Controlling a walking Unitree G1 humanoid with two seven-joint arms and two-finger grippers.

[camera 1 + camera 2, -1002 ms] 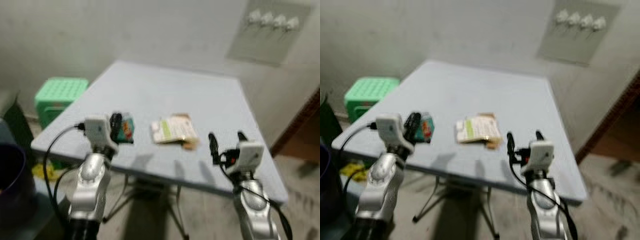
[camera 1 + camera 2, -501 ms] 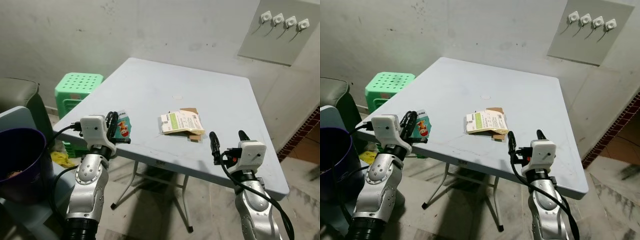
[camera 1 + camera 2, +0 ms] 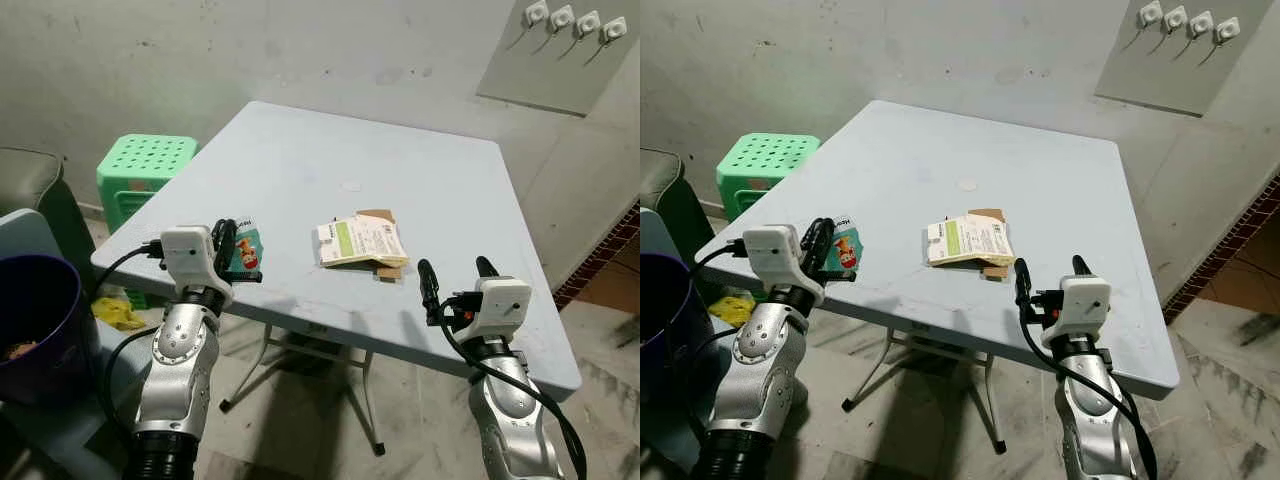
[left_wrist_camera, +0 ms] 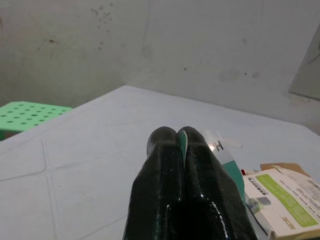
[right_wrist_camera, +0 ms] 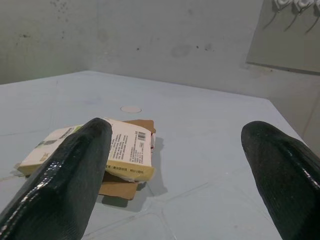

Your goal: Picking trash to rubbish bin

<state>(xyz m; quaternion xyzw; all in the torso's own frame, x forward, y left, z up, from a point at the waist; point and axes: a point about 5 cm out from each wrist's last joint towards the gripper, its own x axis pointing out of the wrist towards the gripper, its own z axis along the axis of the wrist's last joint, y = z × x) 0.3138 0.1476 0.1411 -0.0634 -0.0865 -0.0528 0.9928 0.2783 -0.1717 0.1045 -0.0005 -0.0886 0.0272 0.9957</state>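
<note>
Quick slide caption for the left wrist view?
Left gripper shut on a green wrapper above the table, flattened box beside.

Bare table (image 3: 300, 170) surrounds the flattened carton (image 3: 360, 243); a green stool (image 3: 145, 165) and purple bin (image 3: 35, 310) crowd its left edge.

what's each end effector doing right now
Left end effector: shut on the wrapper.
Right end effector: open, holding nothing.

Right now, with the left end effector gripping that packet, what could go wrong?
1. The left end effector pinches only an edge of the teal packet; it may slip before reaching the purple bin.
2. The open right end effector sits short of the flattened carton on the table, so a reach could push it away.
</note>
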